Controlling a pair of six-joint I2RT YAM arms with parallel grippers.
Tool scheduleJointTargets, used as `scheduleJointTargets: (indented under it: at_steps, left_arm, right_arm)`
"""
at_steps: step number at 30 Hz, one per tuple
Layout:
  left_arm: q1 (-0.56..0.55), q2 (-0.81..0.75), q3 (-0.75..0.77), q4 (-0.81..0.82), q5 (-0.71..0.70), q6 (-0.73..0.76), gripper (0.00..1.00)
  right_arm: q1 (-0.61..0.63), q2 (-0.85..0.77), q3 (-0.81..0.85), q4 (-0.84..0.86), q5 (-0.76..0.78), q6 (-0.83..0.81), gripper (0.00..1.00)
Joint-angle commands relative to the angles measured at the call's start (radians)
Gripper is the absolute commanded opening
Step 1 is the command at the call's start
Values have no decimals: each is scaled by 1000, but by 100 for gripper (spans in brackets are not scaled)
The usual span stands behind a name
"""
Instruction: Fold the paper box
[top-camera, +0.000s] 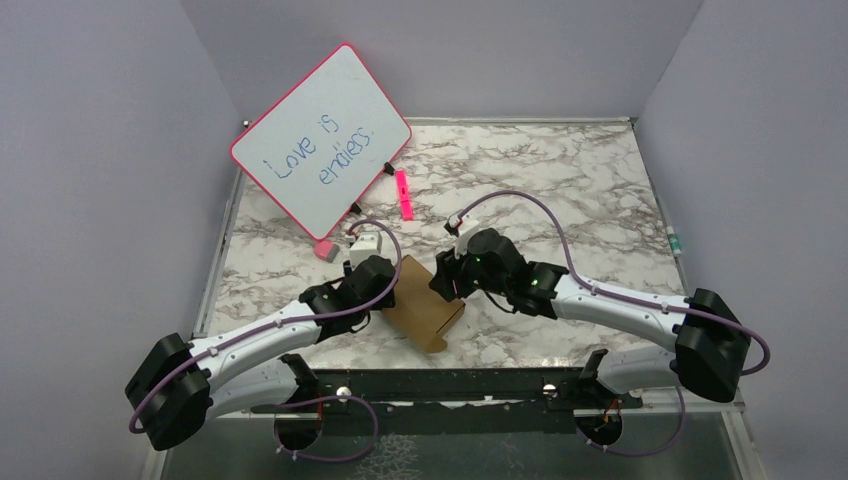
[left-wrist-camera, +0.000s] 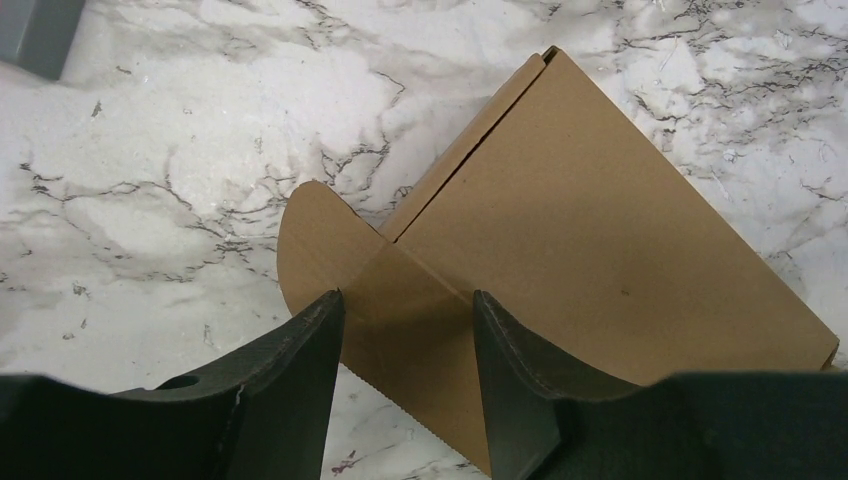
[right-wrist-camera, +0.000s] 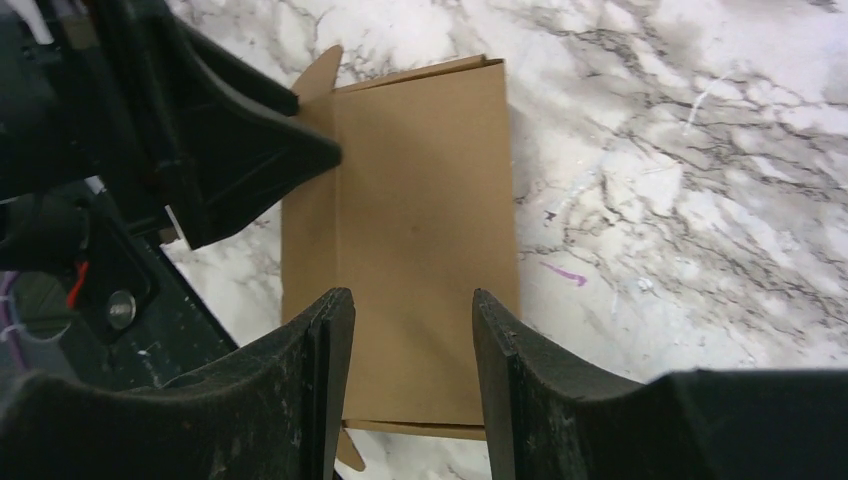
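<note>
The paper box (top-camera: 428, 316) is a flat brown cardboard box with its lid down, lying near the table's front edge between the two arms. In the left wrist view the paper box (left-wrist-camera: 600, 230) shows a rounded side flap (left-wrist-camera: 312, 240) sticking out. My left gripper (left-wrist-camera: 405, 300) is open, and its fingers (left-wrist-camera: 300, 380) straddle the flap's crease from above. My right gripper (right-wrist-camera: 412, 300) is open too, hanging over the lid of the paper box (right-wrist-camera: 420, 200) with nothing pinched. From above, the left gripper (top-camera: 390, 298) and the right gripper (top-camera: 448, 286) are at opposite sides of the box.
A pink-rimmed whiteboard (top-camera: 320, 140) leans at the back left, with a pink marker (top-camera: 403, 195) and a pink eraser (top-camera: 326, 250) near it. A black rail (top-camera: 450, 385) runs along the front edge. Grey walls enclose the marble table (top-camera: 580, 200).
</note>
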Motion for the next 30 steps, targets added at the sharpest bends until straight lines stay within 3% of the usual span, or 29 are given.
scheduleJointTargets:
  at_steps: [1,10,17,23,30]
  left_arm:
    - [-5,26,-16,37,18,-22,52]
    - [-5,56,-33,77,41,-35,52]
    - [-5,91,-19,114,66,-31,52]
    - [-5,101,-16,165,118,-38,52]
    - [5,102,14,195,142,12,58]
  right_arm:
    - [8,20,-35,84,-140,29,51]
    - [8,81,-108,107,-171,50,50]
    - [7,122,-86,-28,108,83,51]
    - [7,191,-41,8,244,-6,52]
    - [-6,283,72,76,347,-228,56]
